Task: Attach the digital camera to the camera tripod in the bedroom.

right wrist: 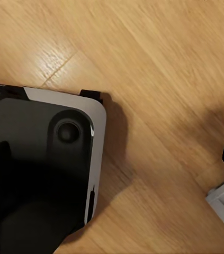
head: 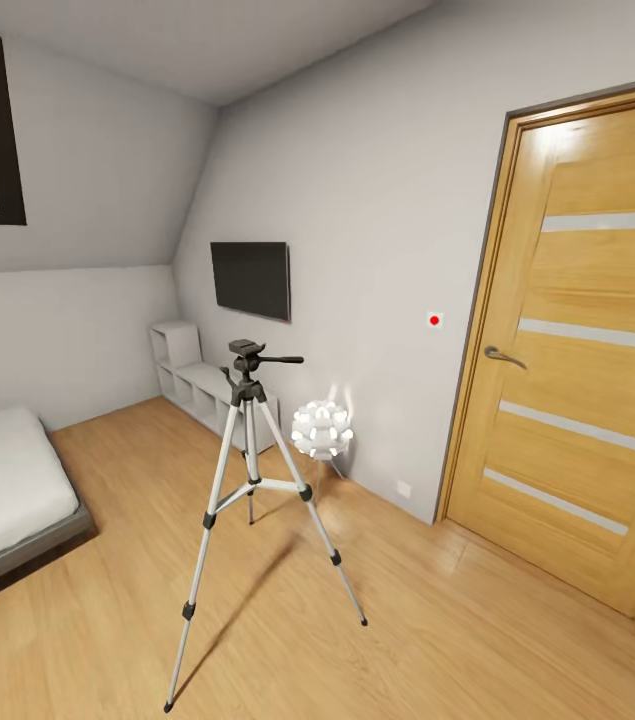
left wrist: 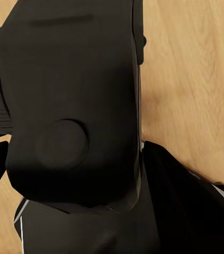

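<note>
So from the head cam I had the camera tripod (head: 253,470) standing upright on the light wood floor (head: 257,640) in the middle of the bedroom, legs spread, black head with its long handle on top and nothing mounted on it. Behind it there was a white ball lamp (head: 322,429) by the wall, a low white shelf unit (head: 197,385) under a dark wall screen (head: 250,278), the bed (head: 7,490) off to one side and the wooden door (head: 582,370) on the other.

The left wrist cam showed the black digital camera between my left gripper's fingers, over the floorboards; the right one pointed down at floorboards and dark robot bodywork, so I couldn't tell whether the right jaws were wide or narrow, and I couldn't place the tripod relative to them. Didn't spot the digital camera from the head cam.
</note>
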